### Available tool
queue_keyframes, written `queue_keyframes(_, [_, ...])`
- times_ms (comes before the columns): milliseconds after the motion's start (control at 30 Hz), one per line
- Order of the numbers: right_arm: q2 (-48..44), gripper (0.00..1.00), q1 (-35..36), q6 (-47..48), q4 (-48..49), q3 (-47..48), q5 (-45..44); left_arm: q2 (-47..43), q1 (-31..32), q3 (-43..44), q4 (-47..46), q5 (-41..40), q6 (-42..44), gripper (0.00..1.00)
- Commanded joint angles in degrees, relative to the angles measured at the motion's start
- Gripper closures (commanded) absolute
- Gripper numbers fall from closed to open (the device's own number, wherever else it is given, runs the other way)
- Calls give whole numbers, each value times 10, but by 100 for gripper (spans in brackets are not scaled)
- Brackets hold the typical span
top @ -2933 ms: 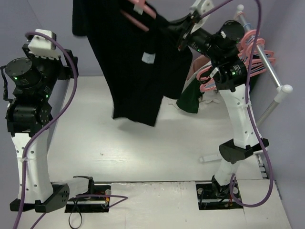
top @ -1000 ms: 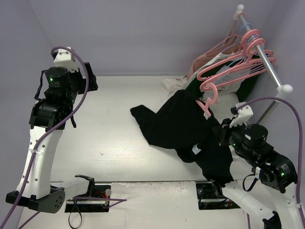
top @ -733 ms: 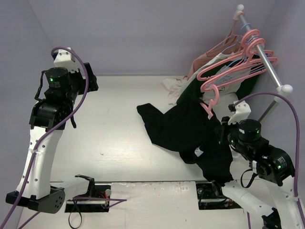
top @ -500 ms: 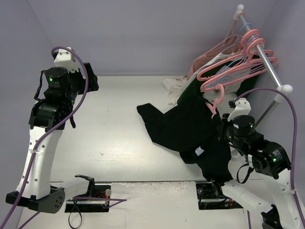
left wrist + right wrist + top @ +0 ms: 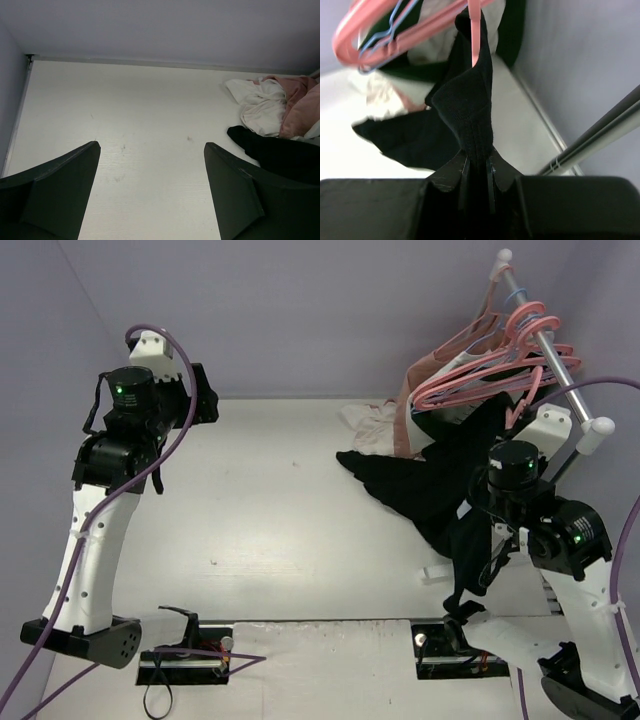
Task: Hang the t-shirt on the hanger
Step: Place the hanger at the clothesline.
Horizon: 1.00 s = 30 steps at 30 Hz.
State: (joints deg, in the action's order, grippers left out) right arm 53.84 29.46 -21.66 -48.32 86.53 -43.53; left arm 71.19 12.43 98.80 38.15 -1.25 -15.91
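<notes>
Left hand (image 5: 151, 150), upper left of the top view: fingers apart, nothing between them, bare bench (image 5: 150, 100) below.
Centre-right: the t-shirt (image 5: 405, 485) trails one end on the bench beside the white and pink heap (image 5: 375, 425); the rest is lifted toward the right.
Right hand (image 5: 477, 162) is clamped on a fold of it.
I see the hanger (image 5: 475, 35), a pink strip, at the fold's top.
Upper right: other pink hangers (image 5: 522, 325) on the rail (image 5: 572, 385).

hanger (image 5: 475, 35): top cut off | t-shirt (image 5: 405, 482): partly behind right arm (image 5: 575, 540)
</notes>
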Motion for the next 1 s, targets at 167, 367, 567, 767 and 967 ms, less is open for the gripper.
queue_keyframes(167, [34, 100, 5, -30, 129, 17, -130, 2, 2, 9, -31, 22, -16, 20])
queue_keyframes(367, [12, 100, 6, -88, 134, -23, -216, 6, 2, 1, -31, 20, -22, 20])
queue_keyframes(567, [25, 100, 7, -86, 161, -2, -249, 18, 1, -1, -30, 40, -41, 20])
queue_keyframes(767, [65, 100, 7, -89, 171, 12, -281, 13, 1, -8, -31, 46, -47, 20])
queue_keyframes(967, [75, 100, 1, -157, 173, -46, -282, -2, 2, -25, -31, 50, -44, 20])
